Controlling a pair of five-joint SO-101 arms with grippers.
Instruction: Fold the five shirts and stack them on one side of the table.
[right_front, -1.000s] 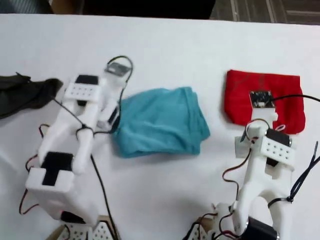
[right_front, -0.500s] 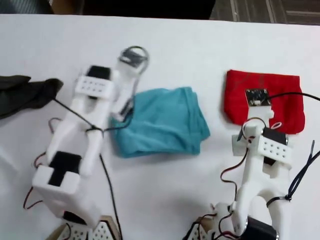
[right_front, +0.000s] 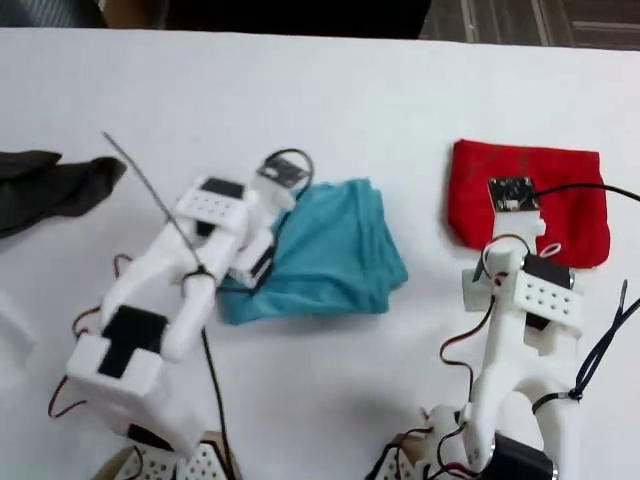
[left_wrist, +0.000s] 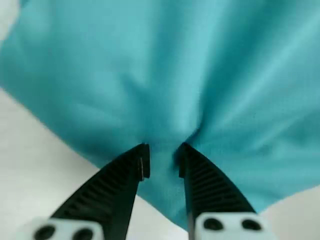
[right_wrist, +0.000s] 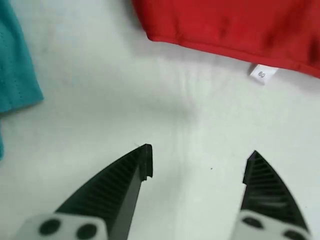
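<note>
high view
tabletop (right_front: 350, 90): is carrying three garments and both arms.
teal shirt (right_front: 335, 250): is lying folded but rumpled near the middle of the tabletop.
red shirt (right_front: 560, 200): is lying folded flat, well apart from the teal shirt, on the right arm's side.
dark garment (right_front: 50, 185): is lying crumpled, well apart from the teal shirt, on the left arm's side, and is running past the edge of the view.
left arm (right_front: 170, 290): is stretching across to the teal shirt, with its wrist overlapping that shirt's edge.
right arm (right_front: 525, 330): is standing apart from the teal shirt, with its wrist hanging over the red shirt.

left wrist view
left hand (left_wrist: 162, 160): is clamping a fold of the teal shirt; the two fingers are sitting almost together with cloth bunched between the tips.
cloth state: creases are fanning out from the pinch point, and white tabletop is showing just beside the teal shirt's edge.

right wrist view
right hand (right_wrist: 197, 162): is hovering with its fingers spread wide apart and gripping nothing, over bare tabletop between the teal shirt and the red shirt.
white tag (right_wrist: 261, 73): is sticking out from the red shirt's hem, on the side facing the right hand.
</note>
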